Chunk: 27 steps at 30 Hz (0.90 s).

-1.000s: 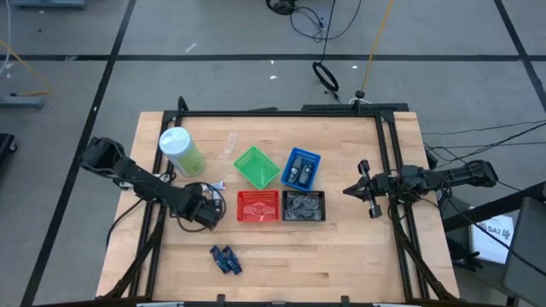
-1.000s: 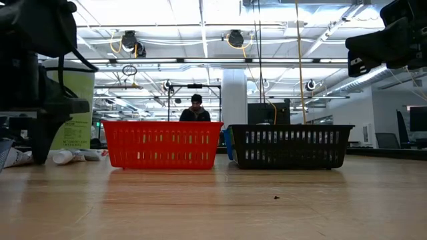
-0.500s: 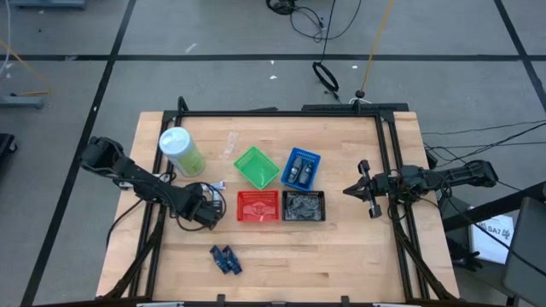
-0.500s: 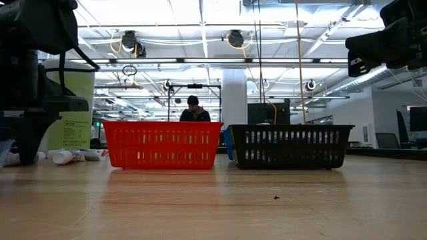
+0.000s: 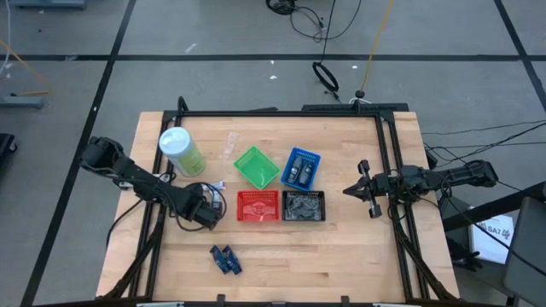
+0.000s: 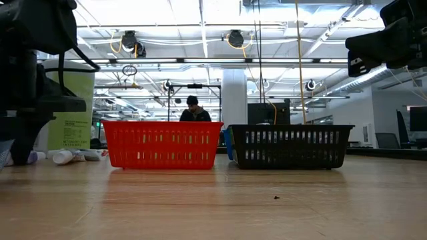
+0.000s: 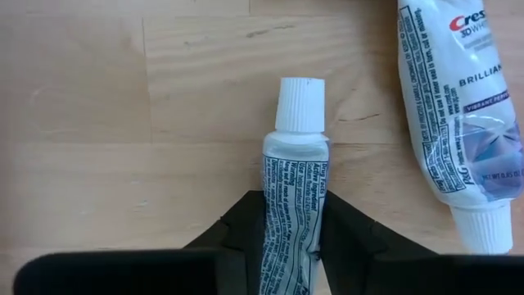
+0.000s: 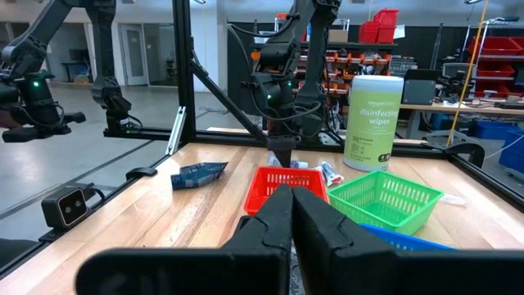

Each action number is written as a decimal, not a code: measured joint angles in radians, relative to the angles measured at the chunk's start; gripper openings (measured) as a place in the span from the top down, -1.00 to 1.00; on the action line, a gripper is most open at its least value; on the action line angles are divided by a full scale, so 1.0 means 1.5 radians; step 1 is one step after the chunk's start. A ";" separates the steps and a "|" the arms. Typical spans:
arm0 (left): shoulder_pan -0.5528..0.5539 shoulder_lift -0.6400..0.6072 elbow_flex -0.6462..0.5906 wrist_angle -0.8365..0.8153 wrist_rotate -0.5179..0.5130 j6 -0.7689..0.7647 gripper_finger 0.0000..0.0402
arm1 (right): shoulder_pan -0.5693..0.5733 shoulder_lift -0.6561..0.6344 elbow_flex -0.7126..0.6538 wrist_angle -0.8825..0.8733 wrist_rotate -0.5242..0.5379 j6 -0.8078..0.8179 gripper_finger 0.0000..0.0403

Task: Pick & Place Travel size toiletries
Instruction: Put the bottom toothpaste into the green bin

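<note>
The left gripper [image 7: 293,238] has come down near the left edge of the bench [image 5: 341,256], just left of the red basket [image 5: 258,205], and its fingers have closed in from wide open onto a small white-capped toothpaste tube [image 7: 296,176] lying flat on the wood. Both pads now press the tube's sides, so the grasp looks made and a lift should be next. A second toothpaste tube [image 7: 460,115] lies just beside it, untouched. Dark blue packets [image 5: 225,258] wait nearer the front edge. The right gripper [image 8: 292,215] rests clenched and empty at the right edge.
</note>
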<state>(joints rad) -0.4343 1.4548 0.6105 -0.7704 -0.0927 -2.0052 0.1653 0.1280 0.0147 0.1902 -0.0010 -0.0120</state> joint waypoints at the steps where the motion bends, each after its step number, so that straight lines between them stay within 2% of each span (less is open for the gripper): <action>1: 0.000 0.000 0.002 -0.001 -0.001 0.011 0.54 | 0.000 0.000 0.000 0.000 0.000 0.000 1.00; 8: -0.001 0.005 0.060 -0.067 -0.029 0.065 0.54 | 0.000 0.000 0.000 0.000 0.000 0.000 1.00; 19: 0.000 0.003 0.160 -0.076 -0.094 0.171 0.54 | 0.000 0.000 0.000 0.000 0.000 0.000 1.00; 27: 0.015 0.002 0.243 -0.066 -0.214 0.326 0.54 | 0.000 0.000 0.000 0.000 0.000 0.000 1.00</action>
<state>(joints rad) -0.4118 1.4577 0.9755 -0.8689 -0.4142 -1.5157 0.1651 0.1282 0.0144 0.1901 -0.0010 -0.0123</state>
